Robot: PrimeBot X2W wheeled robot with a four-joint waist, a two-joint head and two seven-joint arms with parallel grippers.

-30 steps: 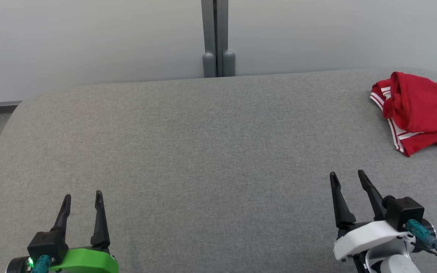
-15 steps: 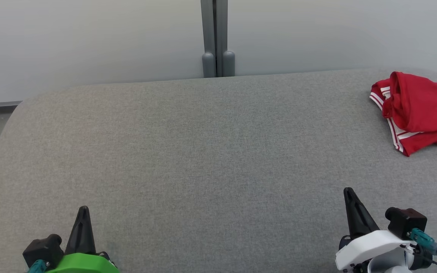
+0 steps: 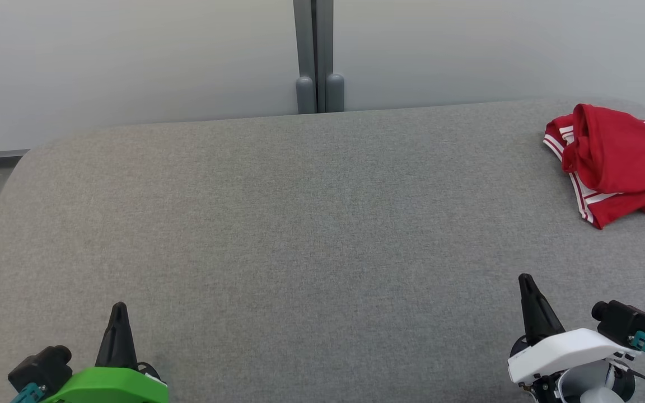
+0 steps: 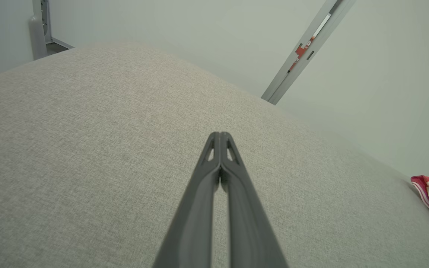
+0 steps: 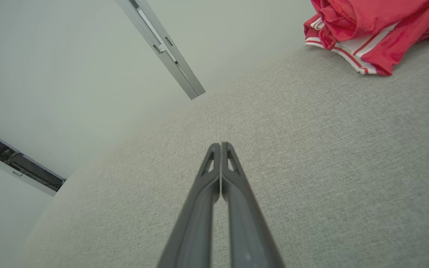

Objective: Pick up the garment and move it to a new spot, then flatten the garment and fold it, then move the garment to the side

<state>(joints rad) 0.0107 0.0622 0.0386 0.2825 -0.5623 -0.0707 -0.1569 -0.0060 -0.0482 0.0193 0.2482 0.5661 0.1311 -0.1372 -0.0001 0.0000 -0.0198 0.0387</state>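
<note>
- Left tool [image 3: 116, 307], green-bodied, nearest us at the lower left of the head view. We record its two dark fingers pressed together into one point, pinching nothing. It sits over bare weave, and the tips do not touch it.
- Right tool [image 3: 525, 278], white-bodied, lower right. Its fingers are likewise pressed tip to tip and hold nothing. Its wrist view shows bare weave beneath and the red cloth ahead, well apart.
- Surface [image 3: 300, 224], grey woven fabric with rounded corners. We note a wide bare stretch between the tools and the far edge.
- Garment [image 3: 619, 157], red with white-striped trim and dark lettering. It lies at the far right corner in loose overlapping layers, partly out of the head view, and touches neither tool.
- Stage, our judgement: a bundle off at the side fits a garment waiting to be fetched. It fits equally one roughly folded and already set aside, and we cannot tell which.
- Handling, our judgement: the cloth looks soft and slippery. Any grip on it wants spread fingers taking a thick fold, not a single layer. The right tool stands nearer to it.
- Wall [image 3: 132, 67], pale, with a grey post [image 3: 318, 56] behind the far edge: farthest item.
</note>
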